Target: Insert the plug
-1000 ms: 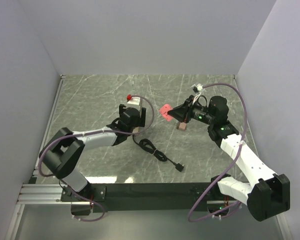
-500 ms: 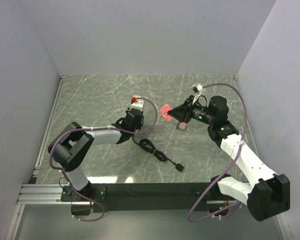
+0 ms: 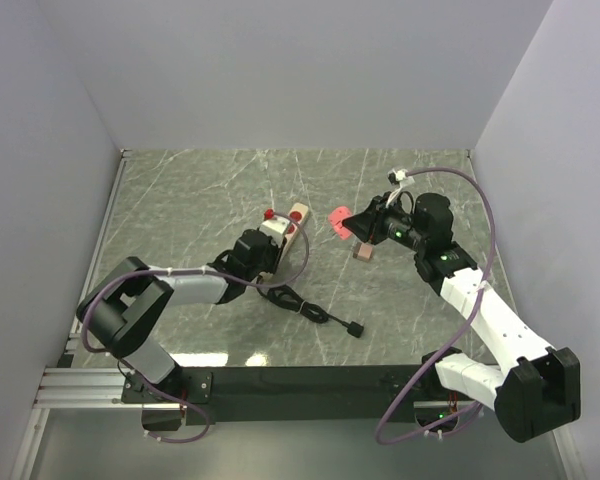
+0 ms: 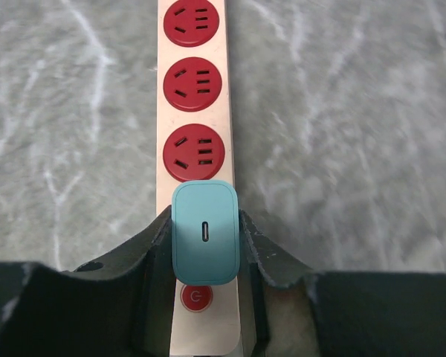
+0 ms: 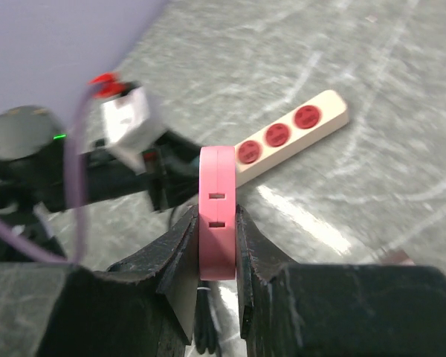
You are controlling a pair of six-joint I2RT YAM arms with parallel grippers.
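Note:
The pink plug point(image 5: 217, 216) is pinched edge-on in my right gripper point(image 5: 218, 227), held in the air right of the strip; from above the plug point(image 3: 336, 221) shows at the fingertips of that gripper point(image 3: 346, 226). The beige power strip point(image 4: 195, 111) lies on the table with three red sockets showing. A teal charger point(image 4: 205, 232) sits in the strip near its red switch point(image 4: 196, 297). My left gripper point(image 4: 205, 234) is shut on the charger, both fingers against its sides. From above, the gripper point(image 3: 273, 238) covers most of the strip point(image 3: 298, 215).
The strip's black cable point(image 3: 300, 300) coils toward the front and ends in a black plug point(image 3: 355, 328). A small brown block point(image 3: 363, 253) lies under the right gripper. Grey walls enclose the marble table point(image 3: 180, 190) on three sides.
My left gripper has closed from wide open onto the teal charger, and the strip has swung so its far end points up-right. The cable's end shifted slightly left. The right arm barely moved.

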